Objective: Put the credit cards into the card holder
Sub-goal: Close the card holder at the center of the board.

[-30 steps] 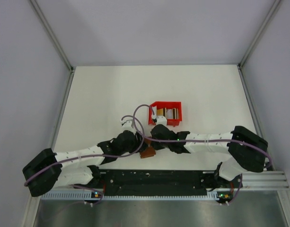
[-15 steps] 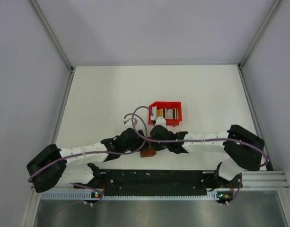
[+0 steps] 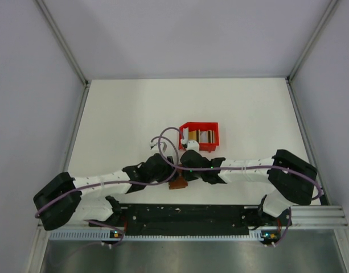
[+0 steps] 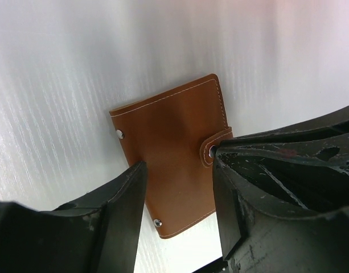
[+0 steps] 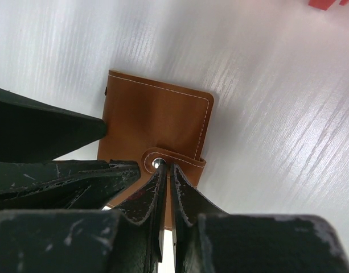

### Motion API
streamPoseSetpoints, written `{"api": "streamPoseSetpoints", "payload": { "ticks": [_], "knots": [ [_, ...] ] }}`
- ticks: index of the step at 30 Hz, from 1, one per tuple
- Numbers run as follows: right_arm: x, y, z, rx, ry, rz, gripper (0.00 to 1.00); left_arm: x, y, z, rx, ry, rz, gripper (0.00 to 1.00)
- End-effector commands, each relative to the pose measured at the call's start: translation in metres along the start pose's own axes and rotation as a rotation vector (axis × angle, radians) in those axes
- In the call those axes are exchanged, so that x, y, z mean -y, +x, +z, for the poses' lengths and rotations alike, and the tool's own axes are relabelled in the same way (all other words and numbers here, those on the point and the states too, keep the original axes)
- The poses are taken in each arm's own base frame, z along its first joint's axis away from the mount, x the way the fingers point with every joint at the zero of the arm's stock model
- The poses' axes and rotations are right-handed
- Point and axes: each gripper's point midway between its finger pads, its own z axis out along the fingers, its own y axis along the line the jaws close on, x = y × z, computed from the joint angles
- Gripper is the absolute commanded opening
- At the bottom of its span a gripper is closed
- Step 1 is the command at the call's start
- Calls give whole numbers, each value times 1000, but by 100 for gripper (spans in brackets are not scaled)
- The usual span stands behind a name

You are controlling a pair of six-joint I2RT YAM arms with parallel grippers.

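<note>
Left jaws are being held part-open, a clear gap showing between the fingers [image 4: 126, 193]; right jaws are being held shut, tip against tip. Over the white bench [image 3: 123, 108], the left arm [image 3: 100, 183] and the right arm [image 3: 248, 166] are being held low and stretched inward, so that both sets of jaws are sitting close together near the middle of the near edge, each pointed down at the bench.

Beyond both sets of jaws, away from the bases and a little nearer the right jaws, the credit cards [image 3: 206, 135] are being held in the red bin [image 3: 202, 149], with tan-gold and pale ones showing inside. None is being carried.

Directly under the jaws, the card holder [image 4: 168, 142] is lying flat and closed on the bench. It is being straddled by the left jaws, its riveted edge toward one finger and its tab edge toward the other; contact cannot be told.

The closing tab [image 5: 177, 159] is being met by the right jaws, whose tips are being set right at the snap [image 5: 157, 164]. Whether the tab is being pinched cannot be told. In judgement, the coming move is turning on that tab, which needs freeing from the right jaws' side while the holder is being steadied by the left jaws.
</note>
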Motion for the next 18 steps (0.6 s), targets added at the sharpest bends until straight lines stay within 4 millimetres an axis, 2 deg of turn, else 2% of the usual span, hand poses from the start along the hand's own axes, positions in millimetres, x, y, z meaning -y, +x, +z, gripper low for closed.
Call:
{"api": "streamPoseSetpoints", "payload": {
  "ticks": [1, 18],
  "knots": [
    [-12, -18, 3, 36, -28, 6, 6, -1, 1, 4, -17, -18, 34, 54],
    [-2, -5, 15, -14, 3, 17, 7, -12, 17, 17, -90, -88, 35, 53]
  ]
}}
